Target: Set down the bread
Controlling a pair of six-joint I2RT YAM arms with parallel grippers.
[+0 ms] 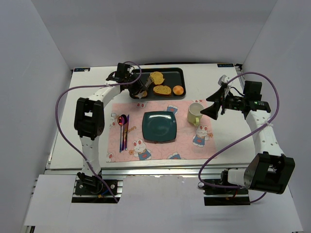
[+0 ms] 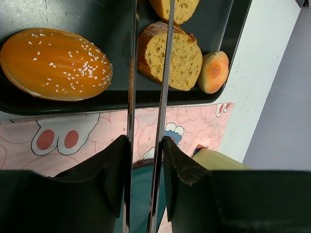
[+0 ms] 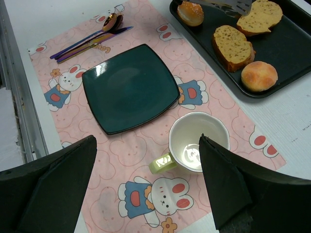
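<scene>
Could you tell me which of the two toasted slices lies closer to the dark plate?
The slice next to the plain round bun, at the tray edge facing the plate; the other slice lies farther back.

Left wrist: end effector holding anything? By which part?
Metal tongs, both arms pinched between the fingers of the left end effector. Right end effector open, empty.

bread in tray | tray behind placemat | plate on placemat | cutlery left of plate | mug right of plate

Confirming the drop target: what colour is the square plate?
Dark teal; the plate shows best in the right wrist view.
</scene>
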